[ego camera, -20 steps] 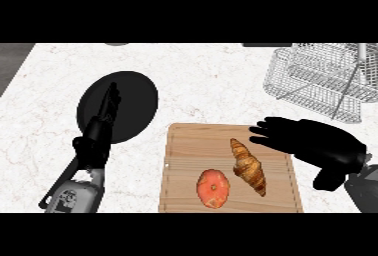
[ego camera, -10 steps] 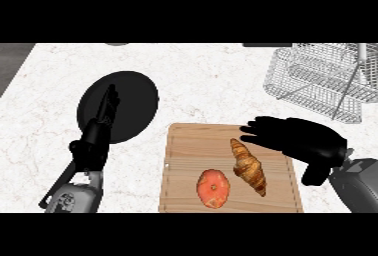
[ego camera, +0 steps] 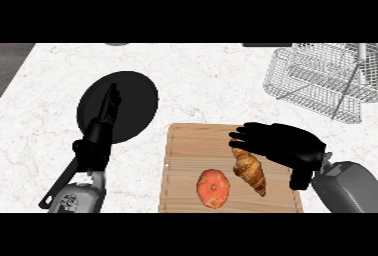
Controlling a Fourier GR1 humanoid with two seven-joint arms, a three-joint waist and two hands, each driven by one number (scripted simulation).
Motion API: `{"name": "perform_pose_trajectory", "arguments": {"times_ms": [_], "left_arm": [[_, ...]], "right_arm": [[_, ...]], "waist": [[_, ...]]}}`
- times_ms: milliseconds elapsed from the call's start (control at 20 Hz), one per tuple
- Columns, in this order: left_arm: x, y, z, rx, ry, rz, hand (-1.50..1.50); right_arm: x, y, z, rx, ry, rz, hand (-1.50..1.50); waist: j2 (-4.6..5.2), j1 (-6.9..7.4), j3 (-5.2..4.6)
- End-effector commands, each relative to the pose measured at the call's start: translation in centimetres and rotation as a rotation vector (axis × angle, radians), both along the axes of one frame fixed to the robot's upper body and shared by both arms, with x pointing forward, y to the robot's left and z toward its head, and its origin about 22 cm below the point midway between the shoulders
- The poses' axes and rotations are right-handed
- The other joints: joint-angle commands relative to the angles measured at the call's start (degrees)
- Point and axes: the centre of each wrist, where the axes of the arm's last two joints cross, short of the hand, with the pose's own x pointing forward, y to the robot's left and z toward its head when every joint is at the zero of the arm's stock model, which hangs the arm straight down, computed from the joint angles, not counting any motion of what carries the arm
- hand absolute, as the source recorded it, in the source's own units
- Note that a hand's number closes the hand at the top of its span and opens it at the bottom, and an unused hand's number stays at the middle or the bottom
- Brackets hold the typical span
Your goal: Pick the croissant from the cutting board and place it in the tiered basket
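Right hand hovers over the far right part of the cutting board. Its fingers are spread and lightly bent, reaching leftward across the wood, and the thumb hangs down toward the robot. It pinches nothing and is not closed around anything.

The croissant lies flat on the board, directly below the fingers and just left of the thumb. Its far tip sits at the fingertips, and whether they touch it cannot be told from this view.

By this showing the task has barely begun. The approach looks nearly complete, but the grasp is not made, and the lift, the carry and the release are all left to do. The tiered basket stands beyond the hand and to its right, well apart from the board, with nothing of the croissant in it.

The croissant's long axis runs from under the fingers back toward the robot, leaning a little to the right at its near end. It therefore lies almost crosswise to the fingers. One tapered tip points away toward the far edge of the board, and the other points toward its near right corner, close by the thumb.

A round orange doughnut lies just left of the croissant, apart from it and nearer the robot than the fingertips.

The left hand rests at the view's left with straight fingers, over a black frying pan.
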Motion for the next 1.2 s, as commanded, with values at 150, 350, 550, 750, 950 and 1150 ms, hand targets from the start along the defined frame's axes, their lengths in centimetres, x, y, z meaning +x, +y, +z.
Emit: {"name": "perform_pose_trajectory", "arguments": {"times_ms": [150,350,550,750,950,1150], "left_arm": [[-0.5,0.6,-0.4,0.002,0.003,-0.013,0.00],[-0.6,0.5,-2.9,0.002,-0.008,0.009,0.00],[-1.6,-0.2,-1.6,-0.007,0.011,-0.005,0.00],[-1.2,0.5,-1.3,-0.006,0.021,-0.007,0.00],[-0.6,2.2,-0.2,0.018,-0.002,0.000,0.00],[0.5,1.5,-0.1,0.000,0.004,-0.021,0.00]], "right_arm": [[0.0,2.7,-1.0,-0.006,0.040,0.020,-1.50],[0.8,2.5,-1.7,-0.009,0.055,0.027,-1.50],[0.9,2.0,-2.7,-0.015,0.050,0.014,-1.50],[-1.4,0.7,-4.1,0.001,0.074,0.011,-1.50],[0.2,0.8,-4.2,0.000,0.090,0.023,-1.50],[-0.4,0.5,-7.1,0.054,0.091,-0.001,-1.50]], "waist": [[-0.01,0.02,-0.01],[0.04,-0.02,-0.02],[0.00,0.08,0.00],[-0.03,-0.17,0.00],[0.00,0.04,0.00],[0.03,-0.08,0.00]]}}
